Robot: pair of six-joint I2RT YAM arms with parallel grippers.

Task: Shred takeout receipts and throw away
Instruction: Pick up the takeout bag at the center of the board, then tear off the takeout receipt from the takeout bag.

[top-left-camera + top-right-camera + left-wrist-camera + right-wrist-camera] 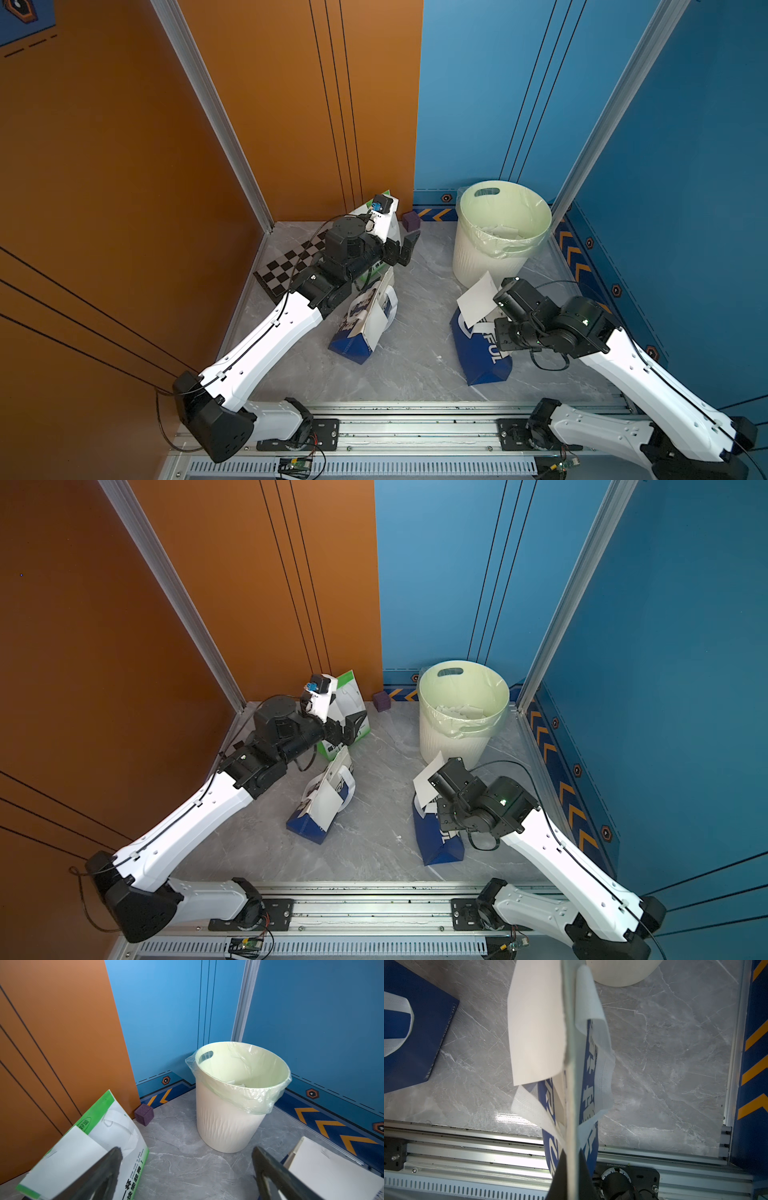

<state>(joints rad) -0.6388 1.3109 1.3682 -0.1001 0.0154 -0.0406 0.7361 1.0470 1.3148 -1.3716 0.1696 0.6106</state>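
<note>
My right gripper (pixel 500 311) (pixel 572 1167) is shut on the top edge of a blue-and-white bag. It holds the slip in the air above a standing blue-and-white bag (pixel 482 361), just in front of the lined bin (pixel 503 232) (pixel 228 1118). White paper pieces (pixel 500 232) lie inside the bin. A second receipt (pixel 376 322) lies on the other blue-and-white bag (pixel 353 345) mid-floor. A third receipt (pixel 68 1153) sits on the green-and-white bag (pixel 128 1159). My left gripper (pixel 405 249) (pixel 187 1167) hovers open and empty beside that bag.
A purple cube (pixel 410 220) (pixel 144 1114) sits by the back wall. A checkerboard (pixel 286 266) lies at the left under my left arm. Orange and blue walls close in the grey marble floor (pixel 419 332), and a metal rail (pixel 415 432) runs along the front.
</note>
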